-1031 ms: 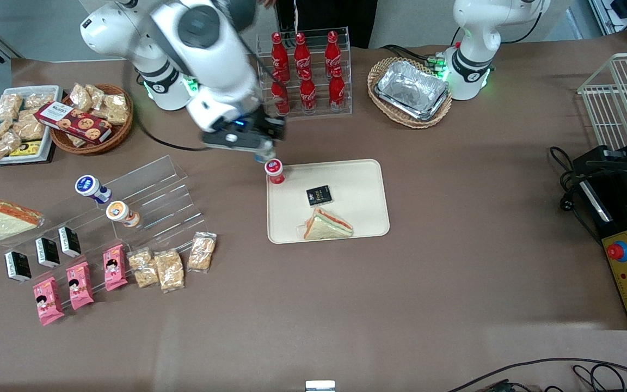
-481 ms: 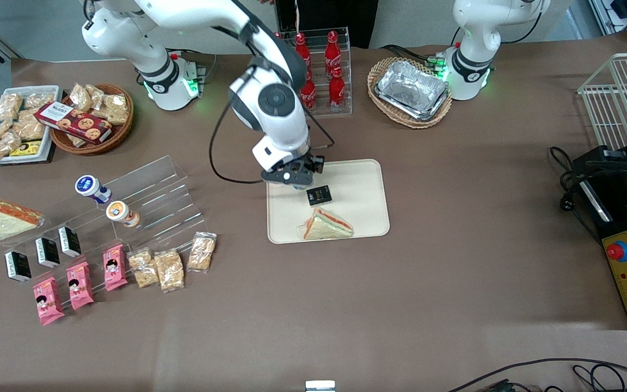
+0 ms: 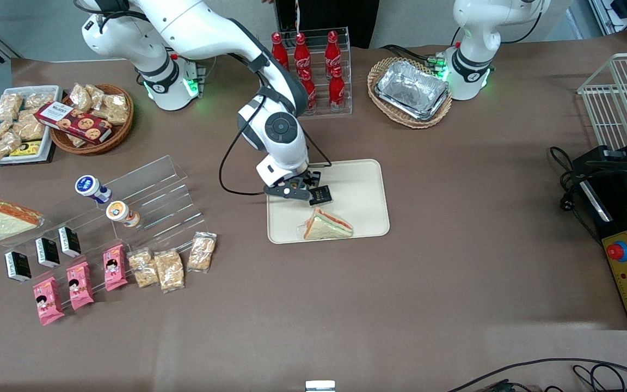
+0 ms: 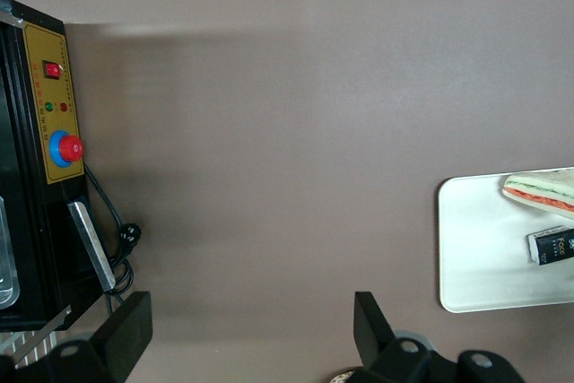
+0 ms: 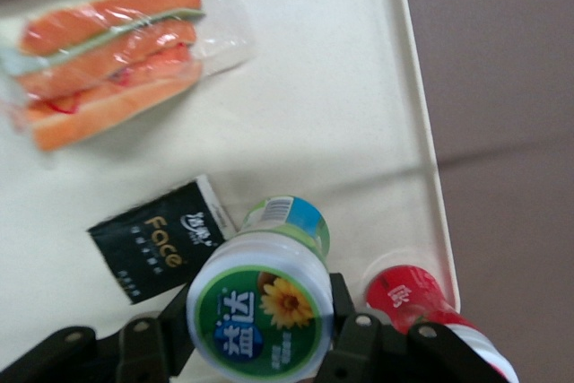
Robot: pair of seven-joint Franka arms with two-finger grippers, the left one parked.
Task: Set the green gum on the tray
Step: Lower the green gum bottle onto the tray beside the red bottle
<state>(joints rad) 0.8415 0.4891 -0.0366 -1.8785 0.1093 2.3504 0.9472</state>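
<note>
My right gripper [image 3: 293, 191] is low over the edge of the beige tray [image 3: 358, 182] that faces the working arm's end of the table. In the right wrist view the gripper [image 5: 260, 334] is shut on the green gum [image 5: 260, 307], a white bottle with a green lid showing a sunflower. The bottle hangs just above the tray [image 5: 332, 114]. The front view hides the gum under the wrist. The tray's corner also shows in the left wrist view [image 4: 475, 257].
On the tray lie a black packet [image 3: 321, 195] [image 5: 157, 239] and a wrapped sandwich [image 3: 327, 224] [image 5: 108, 51]. A red-lidded bottle [image 5: 408, 298] stands beside the gum. A blue-lidded bottle [image 3: 89, 187] and an orange-lidded one [image 3: 120, 212] sit on the acrylic shelf. The cola rack [image 3: 313, 71] stands farther back.
The gripper has moved over the tray, nearer the front camera and lower, next to the black packet. The wrist now hides the red-lidded bottle in the front view.
</note>
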